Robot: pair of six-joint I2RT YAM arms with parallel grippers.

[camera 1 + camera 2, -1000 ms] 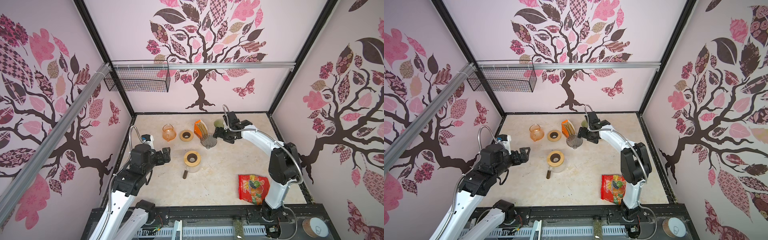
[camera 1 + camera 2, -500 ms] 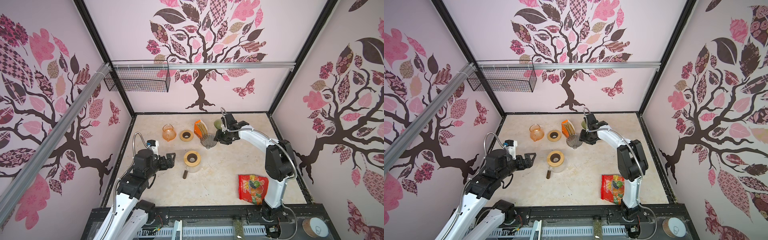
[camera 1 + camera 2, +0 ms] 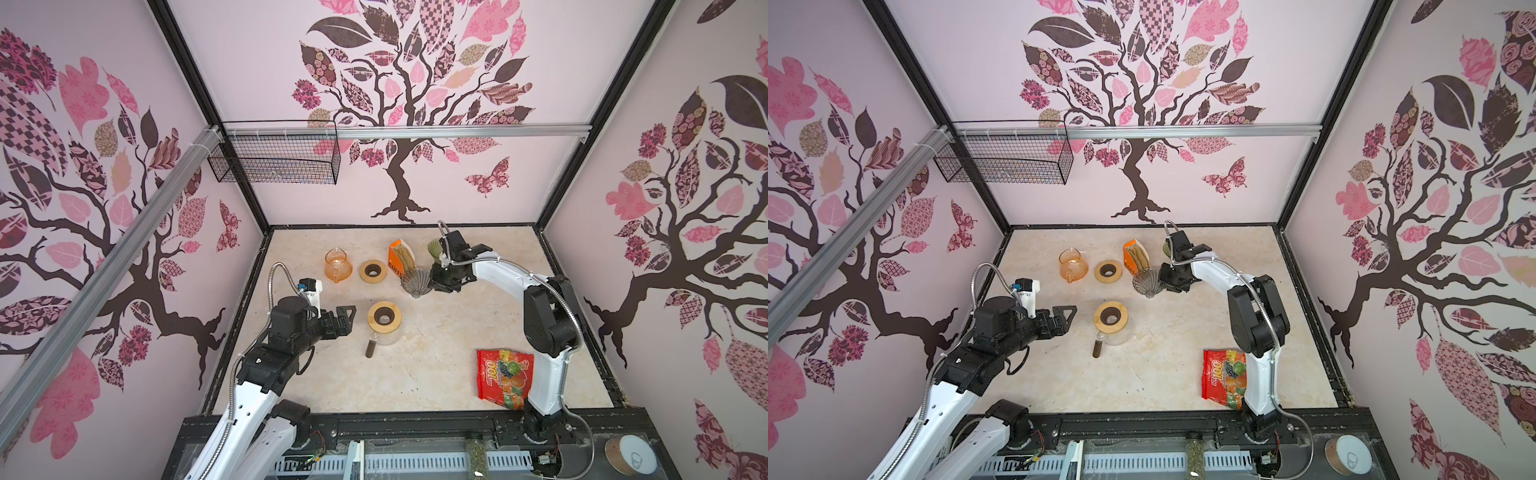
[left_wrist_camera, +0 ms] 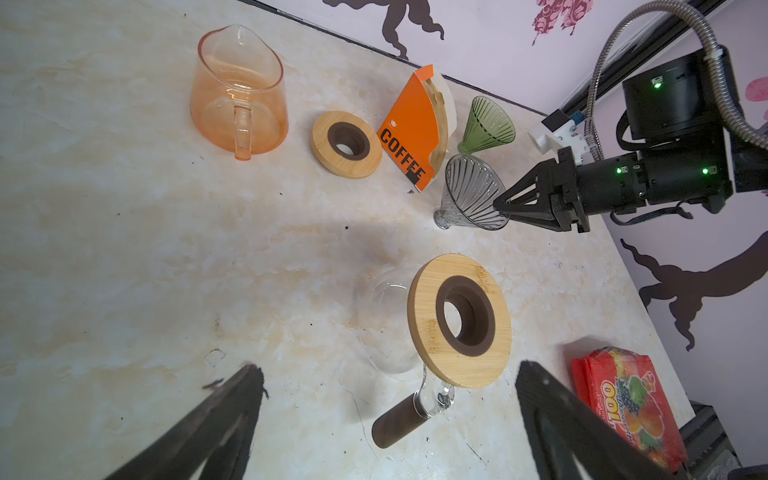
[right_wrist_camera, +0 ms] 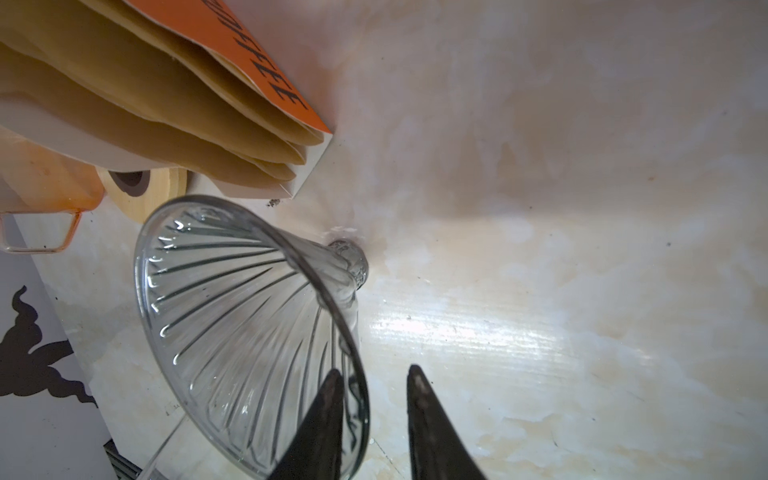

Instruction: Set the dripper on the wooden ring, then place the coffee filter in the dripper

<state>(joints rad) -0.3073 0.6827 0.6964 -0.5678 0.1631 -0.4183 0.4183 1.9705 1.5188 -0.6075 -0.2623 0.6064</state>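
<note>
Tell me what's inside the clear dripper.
No filter: the dripper holds only one right gripper finger. Filters sit in the orange box. The glass behind that finger is hidden.

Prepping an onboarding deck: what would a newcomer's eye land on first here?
Probably the pink-and-brown tree decals covering the walls. On the table, the right claw straddles the rim of the clear glass dripper at the back, beside the orange filter box. The red candy bag stands out at front right.
</note>
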